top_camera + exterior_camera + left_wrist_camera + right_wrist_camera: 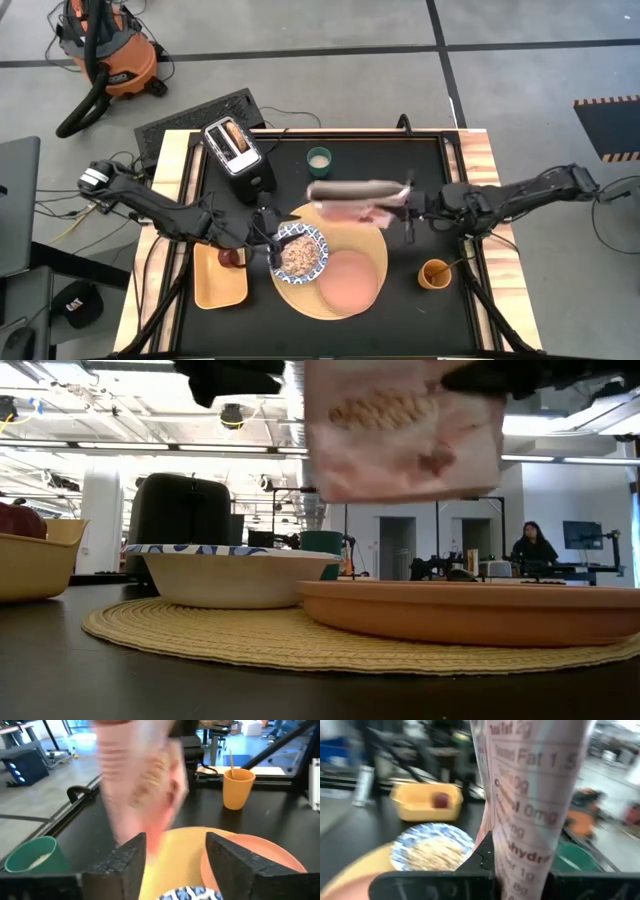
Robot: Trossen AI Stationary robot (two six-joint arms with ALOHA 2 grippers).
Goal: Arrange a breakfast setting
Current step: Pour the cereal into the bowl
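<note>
A blue-and-white bowl point(300, 252) with cereal and a pink plate point(350, 280) rest on the round tan board point(375, 245). My right gripper point(405, 203) is shut on a pink cereal box point(350, 198) above the board. My left gripper point(268, 240) is open above the bowl's left rim, its fingers point(132, 867) in the air. The orange cup point(435, 272) stands on the table at the right with a thin handle point(231, 760) in it. The apple point(232, 258) lies in the yellow tray point(215, 285). A bagel point(232, 134) sticks out of the toaster point(238, 155). My right gripper pinches the box's two broad faces point(520, 835) between its two fingers, near the box's right end. The fingers come level from the table's right side. The box point(400, 430) is lifted clear of the board and reaches out toward the left, over the bowl's far side.
A green cup point(319, 158) stands at the table's far middle. The toaster is at the far left, and the yellow tray at the near left beside my left arm. The table's raised black edges frame the work area. A person point(533, 545) sits far behind the table.
</note>
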